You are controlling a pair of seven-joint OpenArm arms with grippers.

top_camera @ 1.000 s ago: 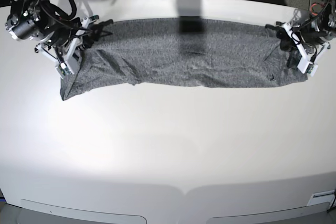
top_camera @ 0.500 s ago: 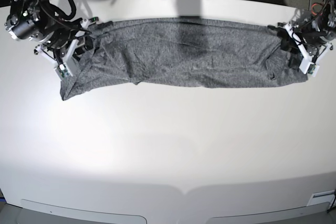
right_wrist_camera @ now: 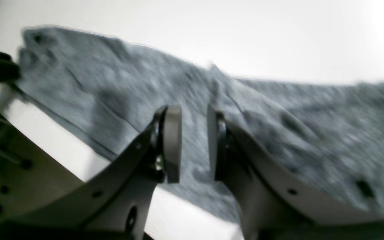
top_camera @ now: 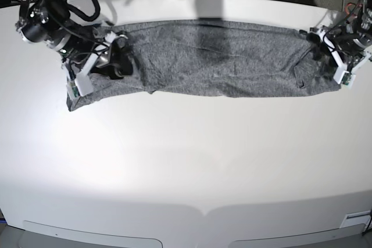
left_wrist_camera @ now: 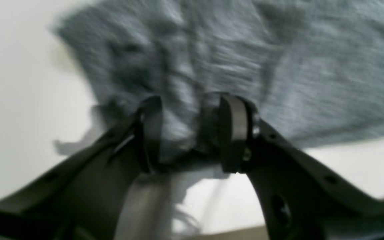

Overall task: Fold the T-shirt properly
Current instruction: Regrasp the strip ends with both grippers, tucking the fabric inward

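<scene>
White table (top_camera: 186, 155) bears T-shirt (top_camera: 215, 56).

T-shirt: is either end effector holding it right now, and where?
Neither. Both end effectors, left and right, stand open over the T-shirt, which lies flat on the table.

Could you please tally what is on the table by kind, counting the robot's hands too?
Shirt: 1
Hands: 2, left hand and right hand
Table: 1
Total: 4
</scene>
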